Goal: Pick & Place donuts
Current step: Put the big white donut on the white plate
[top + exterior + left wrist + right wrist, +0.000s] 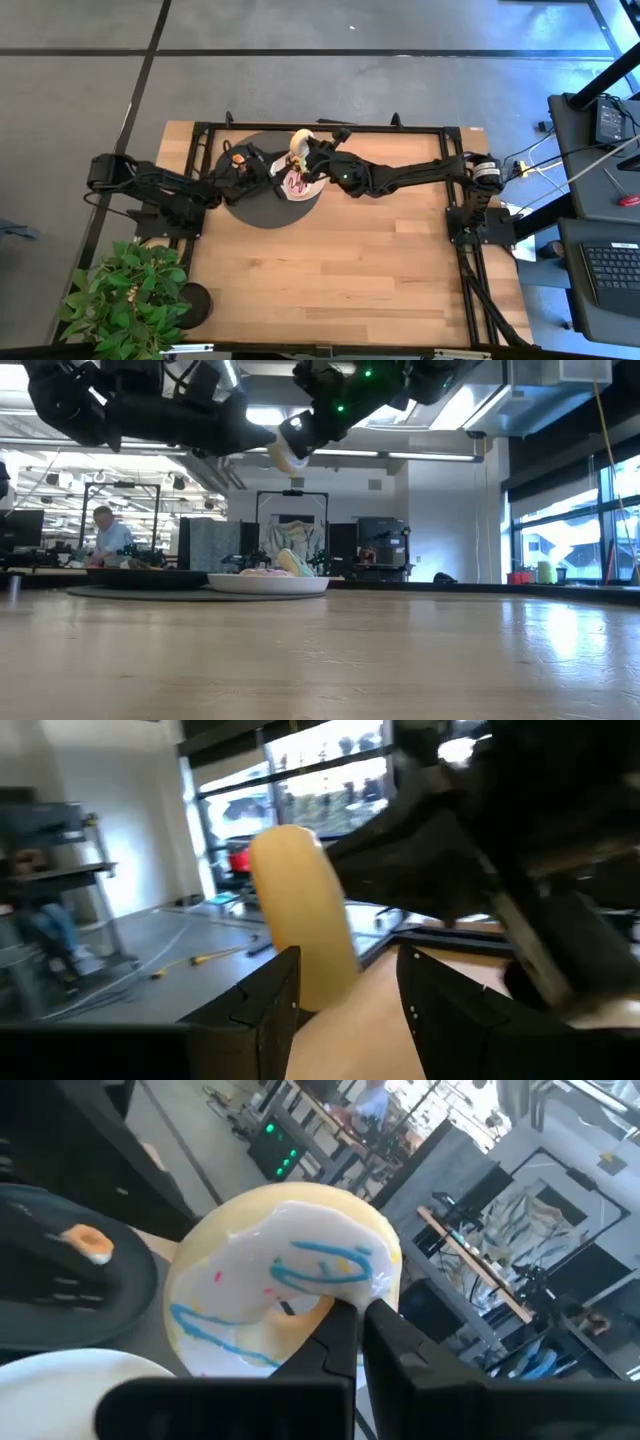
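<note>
My right gripper point(306, 150) reaches in from the table's right and is shut on a cream-yellow donut point(298, 140) with white icing and blue squiggles point(285, 1280). It holds the donut high above the white plate point(268, 584). Pink donuts point(298, 183) lie on that plate, which rests on a black disc point(262, 200). A mini orange donut point(88, 1242) lies on the disc. My left gripper point(345, 970) is open and hovers over the disc's right part. The held donut point(300, 920) shows edge-on just ahead of its fingers. My right gripper pinches the cream-yellow donut's ring beside the hole point(300, 1308). One fingertip point(338, 1325) is at the hole's edge. The far side of the hold is hidden by the fingers themselves. The donut point(287, 455) is lifted clear, high over the plate and tilted on edge.
A potted plant point(125, 300) stands at the table's near left corner. The black frame rail point(320, 128) runs along the far edge just behind the grippers. The bare wood of the table's middle and near right point(360, 260) holds nothing. A person point(108, 540) sits in the room behind.
</note>
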Action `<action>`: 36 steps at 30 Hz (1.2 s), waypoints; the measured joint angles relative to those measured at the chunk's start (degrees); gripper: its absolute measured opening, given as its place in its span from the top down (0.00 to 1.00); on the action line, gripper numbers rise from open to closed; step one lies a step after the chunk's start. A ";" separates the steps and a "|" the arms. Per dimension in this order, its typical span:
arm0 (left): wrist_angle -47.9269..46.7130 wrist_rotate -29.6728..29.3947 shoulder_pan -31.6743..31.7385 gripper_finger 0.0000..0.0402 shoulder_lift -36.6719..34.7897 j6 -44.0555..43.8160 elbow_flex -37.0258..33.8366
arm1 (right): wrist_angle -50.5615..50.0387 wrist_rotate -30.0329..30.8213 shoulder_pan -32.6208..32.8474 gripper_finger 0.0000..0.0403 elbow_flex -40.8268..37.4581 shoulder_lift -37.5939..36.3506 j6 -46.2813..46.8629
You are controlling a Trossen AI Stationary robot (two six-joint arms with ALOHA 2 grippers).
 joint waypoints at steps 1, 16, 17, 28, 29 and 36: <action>-0.02 -1.34 -0.23 0.60 0.48 0.10 0.34 | 0.83 0.01 0.02 0.97 0.00 0.39 -0.57; -0.09 -8.23 -4.78 0.68 2.95 3.30 3.63 | 1.65 3.22 -1.32 0.97 0.00 0.98 -4.19; -0.14 -8.23 -4.91 0.68 2.95 3.21 3.63 | 1.66 2.60 -1.27 0.97 0.00 0.98 -4.16; -1.65 -11.26 -3.56 0.72 2.94 3.10 3.63 | 1.67 0.47 0.00 0.97 0.00 0.98 -3.59; -1.76 -11.29 -3.40 0.72 2.95 2.96 3.63 | 1.67 0.51 0.04 0.97 0.00 0.98 -3.59; -1.54 -7.97 -3.85 0.75 2.95 0.62 3.63 | 1.67 0.51 -0.09 0.97 0.00 0.98 -3.59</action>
